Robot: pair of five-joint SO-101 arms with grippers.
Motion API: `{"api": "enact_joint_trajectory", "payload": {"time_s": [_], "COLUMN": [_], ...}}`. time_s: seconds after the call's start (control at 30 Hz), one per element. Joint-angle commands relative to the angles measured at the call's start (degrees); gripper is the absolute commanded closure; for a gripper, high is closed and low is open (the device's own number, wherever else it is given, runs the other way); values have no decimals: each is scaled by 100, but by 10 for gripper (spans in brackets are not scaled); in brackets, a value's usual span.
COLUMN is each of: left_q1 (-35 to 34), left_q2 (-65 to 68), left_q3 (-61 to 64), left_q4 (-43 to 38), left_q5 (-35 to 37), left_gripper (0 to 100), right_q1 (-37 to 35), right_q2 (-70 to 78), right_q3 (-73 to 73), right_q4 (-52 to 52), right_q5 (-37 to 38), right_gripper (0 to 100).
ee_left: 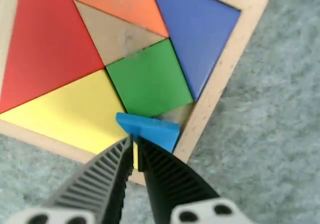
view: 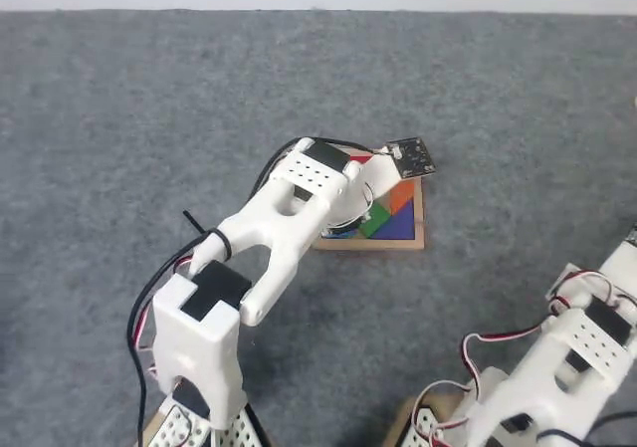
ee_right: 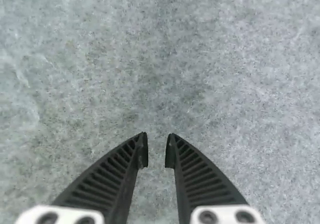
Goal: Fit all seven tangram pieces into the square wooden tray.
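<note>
Grey tabletop [view: 119, 118], tray [view: 398, 244] centre frame; L jaws near-shut, tips touching blue triangle [ee_left: 152, 129]; R jaws slightly apart, empty.

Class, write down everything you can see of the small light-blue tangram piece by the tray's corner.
The light-blue piece is a small flat triangle, painted wood by its look. It sits tilted, not seated, over the bare gap between the green square and the tray rim. The left gripper touches it.

Matt wooden tray [ee_left: 227, 69], rough carpet [ee_right: 160, 59]
</note>
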Motion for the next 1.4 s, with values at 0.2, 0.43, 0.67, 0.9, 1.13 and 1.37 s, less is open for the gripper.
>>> {"api": "enact_joint_trajectory", "payload": {"time_s": [0.2, 0.43, 0.67, 0.9, 1.13, 1.37], "left_q1": [0, 220, 378, 123, -79, -53], "left_q2": [-607, -642, -571, -571, -651, -536], "left_q3": [-84, -180, -48, 145, 127, 101], "left_q4": [229, 273, 229, 167, -9, -484], "left_q5": [44, 404, 484, 343, 589, 1055], "left_gripper": [987, 987, 850, 868, 862, 852], "right_q1": [-66, -171, -215, -215, -215, -215], "right_q2": [-110, -110, -110, -110, -110, -110], "right_q3": [-132, -132, -35, -35, -35, -35], "right_q4": [-127, -127, -224, -224, -215, -215], "right_q5": [62, 62, 79, 79, 79, 79], "right_gripper": [914, 914, 914, 914, 914, 914]}}
